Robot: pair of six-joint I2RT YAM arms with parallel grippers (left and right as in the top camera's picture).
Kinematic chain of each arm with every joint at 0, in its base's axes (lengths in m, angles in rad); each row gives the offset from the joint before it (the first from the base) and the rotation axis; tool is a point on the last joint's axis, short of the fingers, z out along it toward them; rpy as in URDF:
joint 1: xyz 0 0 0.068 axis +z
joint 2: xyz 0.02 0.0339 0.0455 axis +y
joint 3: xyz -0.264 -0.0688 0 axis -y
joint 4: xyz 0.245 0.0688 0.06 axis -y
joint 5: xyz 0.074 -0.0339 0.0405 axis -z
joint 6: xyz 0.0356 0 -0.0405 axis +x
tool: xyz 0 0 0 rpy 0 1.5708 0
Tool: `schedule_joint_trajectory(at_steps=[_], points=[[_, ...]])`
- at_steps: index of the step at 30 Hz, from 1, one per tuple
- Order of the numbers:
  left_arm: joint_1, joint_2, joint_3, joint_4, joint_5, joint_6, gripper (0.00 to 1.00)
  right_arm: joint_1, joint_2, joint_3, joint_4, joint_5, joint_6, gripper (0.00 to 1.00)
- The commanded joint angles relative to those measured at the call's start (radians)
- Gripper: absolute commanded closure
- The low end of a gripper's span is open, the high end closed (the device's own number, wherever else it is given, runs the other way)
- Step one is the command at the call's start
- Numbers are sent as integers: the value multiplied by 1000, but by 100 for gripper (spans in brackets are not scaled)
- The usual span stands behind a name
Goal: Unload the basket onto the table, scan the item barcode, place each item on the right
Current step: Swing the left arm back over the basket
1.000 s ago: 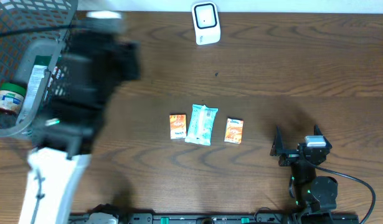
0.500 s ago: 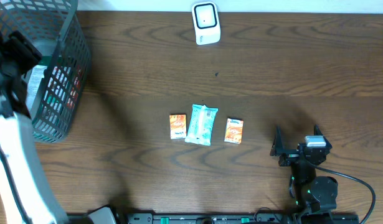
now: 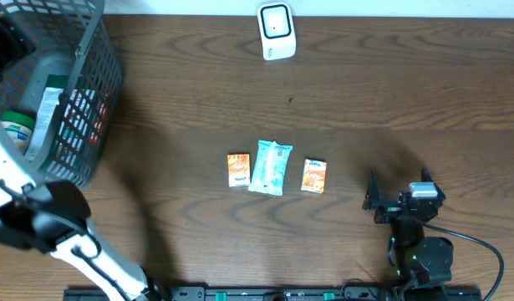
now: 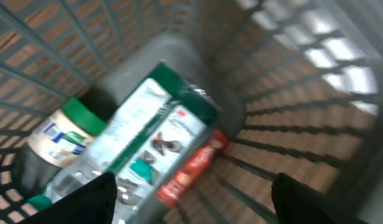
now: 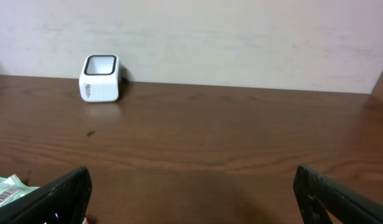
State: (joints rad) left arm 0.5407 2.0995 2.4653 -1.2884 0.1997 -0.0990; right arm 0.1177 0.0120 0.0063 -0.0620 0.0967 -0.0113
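My left gripper (image 4: 192, 185) hangs open inside the grey mesh basket (image 3: 88, 100), nothing between its fingers. Below it lie a green-and-white package (image 4: 147, 134), a red packet (image 4: 194, 165) and a green-lidded jar (image 4: 63, 134). The white scanner (image 3: 276, 32) stands at the table's far edge, also in the right wrist view as the scanner (image 5: 101, 78). At mid-table lie an orange packet (image 3: 238, 170), a pale blue packet (image 3: 271, 167) and a second orange packet (image 3: 313, 176). My right gripper (image 3: 397, 181) rests open at the front right, to the right of the packets.
The basket fills the table's back left corner, with the jar (image 3: 14, 130) showing inside. The left arm's white link (image 3: 73, 247) crosses the front left. A corner of the pale blue packet (image 5: 4, 190) shows in the right wrist view.
The left arm has swung left and down into the basket, uncovering the basket's right side. The right arm and the packets have not moved.
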Motion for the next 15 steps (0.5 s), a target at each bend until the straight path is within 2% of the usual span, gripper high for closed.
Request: schedule_joint_trajectory(at_steps=[1,15], points=[[2,118,2,-29,-127,25,19,-6,-5,-1,-3,-1,-5,1],[-10,381,-10,-111,-136,133,19,-6,-5,-1,-3,-1,-5,1]])
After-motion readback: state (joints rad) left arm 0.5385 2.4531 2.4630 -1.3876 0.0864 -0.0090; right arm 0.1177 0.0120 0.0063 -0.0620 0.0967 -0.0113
